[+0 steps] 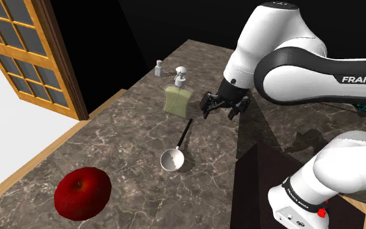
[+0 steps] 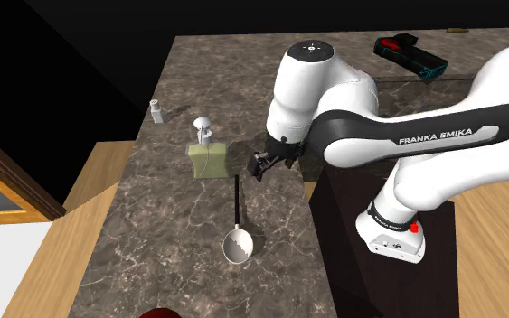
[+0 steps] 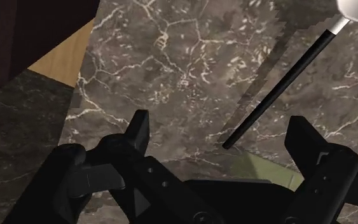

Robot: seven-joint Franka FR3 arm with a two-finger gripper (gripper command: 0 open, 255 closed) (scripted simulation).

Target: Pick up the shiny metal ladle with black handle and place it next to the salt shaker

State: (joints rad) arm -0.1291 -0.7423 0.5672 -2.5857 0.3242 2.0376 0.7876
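ladle (image 1: 180, 148): flat; handle towards claw (image 3: 219, 122), bowl away | claw: wide open; empty

White arm (image 1: 272, 39) with dark joints, FRANKA lettering, black gripper (image 1: 219, 114).

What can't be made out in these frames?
Ladle: its bowl is cut off by the picture's edge in the wrist view.
Apple: cut off by the bottom edge of the second exterior view.
Soap dispenser: wrist view, a green sliver behind the end effector.
Salt shaker: too small for cap detail.
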